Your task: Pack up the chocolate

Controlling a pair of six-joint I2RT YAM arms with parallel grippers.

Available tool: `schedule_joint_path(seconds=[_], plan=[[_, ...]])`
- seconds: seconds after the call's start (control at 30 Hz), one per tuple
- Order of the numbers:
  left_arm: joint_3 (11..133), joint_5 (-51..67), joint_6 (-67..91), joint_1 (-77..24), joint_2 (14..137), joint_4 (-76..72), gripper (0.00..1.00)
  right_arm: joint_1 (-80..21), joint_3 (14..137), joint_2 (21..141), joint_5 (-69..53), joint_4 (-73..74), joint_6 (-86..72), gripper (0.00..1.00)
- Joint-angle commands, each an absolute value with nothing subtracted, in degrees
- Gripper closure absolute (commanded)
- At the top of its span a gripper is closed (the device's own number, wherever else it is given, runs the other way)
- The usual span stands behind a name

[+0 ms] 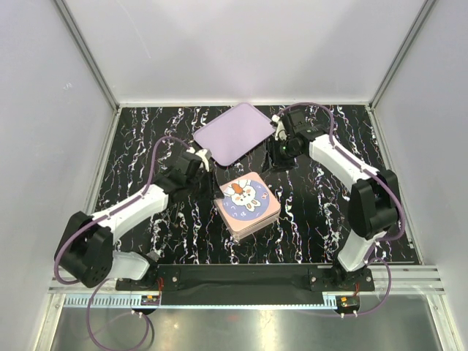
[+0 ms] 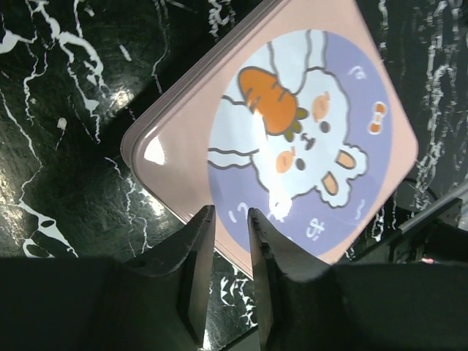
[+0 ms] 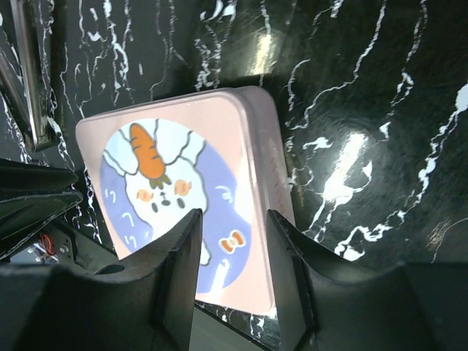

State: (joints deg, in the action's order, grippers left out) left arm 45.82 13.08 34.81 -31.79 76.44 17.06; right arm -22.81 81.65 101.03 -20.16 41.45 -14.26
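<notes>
No chocolate shows in any view. A square pink box with its bunny lid (image 1: 247, 202) shut on top stands in the middle of the black marble table (image 1: 322, 190). My left gripper (image 1: 207, 162) hovers just left of and behind the box, its jaws a narrow gap apart and empty. In the left wrist view the gripper (image 2: 231, 213) sits above the lid's (image 2: 292, 131) near edge. My right gripper (image 1: 276, 155) hovers behind the box to the right, open and empty. In the right wrist view the gripper (image 3: 234, 216) is above the lid (image 3: 183, 197).
A flat lavender tray (image 1: 234, 133) lies at the back centre, between the two grippers. White walls enclose the table on three sides. A black rail (image 1: 241, 278) runs along the near edge between the arm bases.
</notes>
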Motion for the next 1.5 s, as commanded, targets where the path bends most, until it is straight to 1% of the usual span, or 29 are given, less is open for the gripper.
schedule_joint_path(seconds=[0.0,0.1,0.2,0.23,0.33,0.37,0.47,0.6,0.77,0.93,1.03,1.07,1.17,1.2,1.27,1.3,1.47], plan=[[50.1,15.4,34.1,-32.1,73.0,16.1,0.69,-26.4,80.8,96.2,-15.8,43.1,-16.2,0.53],[54.0,14.0,32.9,-32.0,72.4,18.3,0.68,-28.1,78.0,93.8,-14.1,42.9,-16.8,0.54],[60.2,8.0,29.8,-30.9,74.8,23.5,0.68,-29.4,75.9,91.1,-12.4,43.0,-18.1,0.54],[61.9,7.1,29.0,-30.3,77.4,25.6,0.73,-29.4,74.1,89.1,-12.0,42.9,-18.5,0.55],[66.9,7.6,27.2,-27.5,83.4,26.3,0.8,-30.2,70.1,85.0,-11.3,42.4,-20.7,0.56],[69.2,7.9,26.6,-27.2,85.0,26.3,0.84,-30.7,69.1,83.9,-11.3,42.2,-21.6,0.57],[74.2,9.3,25.2,-26.9,91.2,27.2,0.89,-33.1,65.3,80.4,-10.4,41.9,-23.5,0.59],[77.6,11.7,24.5,-27.1,97.7,27.5,0.9,-38.4,61.8,75.9,-7.8,41.2,-26.4,0.61],[79.4,12.7,23.9,-28.2,101.1,27.3,0.91,-44.9,59.8,73.7,-4.1,40.9,-31.1,0.63],[79.9,13.4,24.0,-29.5,104.8,27.2,0.91,-48.7,52.1,69.5,-2.5,34.2,-36.5,0.65],[78.4,13.7,24.5,-30.6,105.6,26.1,0.91,-51.5,46.5,67.4,-1.0,27.4,-39.5,0.69],[78.0,13.7,24.7,-30.8,105.6,25.8,0.91,-52.5,44.1,67.0,-0.4,25.7,-40.5,0.72],[77.1,13.7,25.2,-31.5,105.7,25.6,0.91,-55.0,41.5,66.6,2.2,20.7,-43.8,0.77],[76.9,13.7,25.3,-31.6,105.7,25.7,0.91,-55.5,40.2,66.8,2.7,18.7,-44.4,0.82],[76.3,13.5,25.4,-31.9,105.6,25.7,0.91,-56.3,38.8,67.2,4.2,16.9,-45.6,0.86],[76.0,13.4,25.4,-32.0,105.2,25.8,0.91,-56.4,38.4,67.7,4.7,16.3,-46.0,0.9],[73.9,12.8,25.9,-32.6,103.8,25.4,0.9,-56.5,35.6,67.9,7.5,12.1,-47.4,0.96]])
